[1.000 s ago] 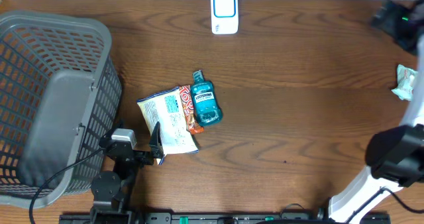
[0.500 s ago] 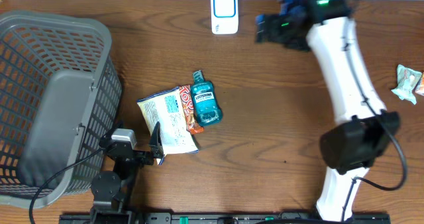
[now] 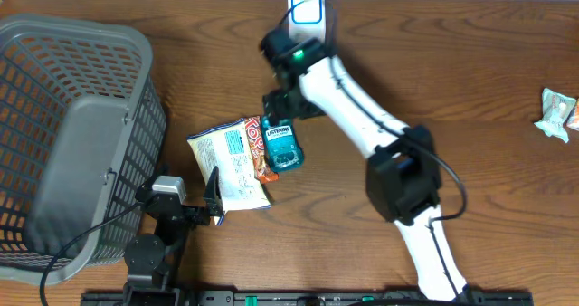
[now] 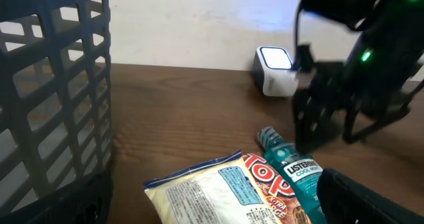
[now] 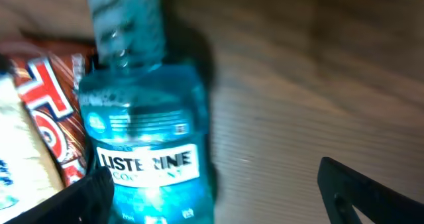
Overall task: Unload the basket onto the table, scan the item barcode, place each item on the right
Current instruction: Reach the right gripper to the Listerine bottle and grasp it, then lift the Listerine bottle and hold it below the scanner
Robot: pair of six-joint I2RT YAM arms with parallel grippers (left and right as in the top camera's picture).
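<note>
Table (image 3: 452, 80): brown wood grain, fills the overhead view.
Basket (image 3: 90, 25): grey mesh, left edge of the frame.
Right arm (image 3: 348, 107): white, slants from lower right up to centre top.
Snack bag (image 3: 226, 157): flat, left of centre, touching the red-orange packet.
Mouthwash bottle (image 3: 281, 148): teal, lying flat at centre, label up, cap toward the top.
Scanner (image 3: 307, 7): white, blue-lit face, top centre.
Right gripper (image 3: 283, 104): spread wide over the bottle's cap end, gripping nothing.
Left gripper (image 3: 215, 199): spread, empty, at the bag's lower edge.
Small packet (image 3: 554, 114): right edge.
</note>
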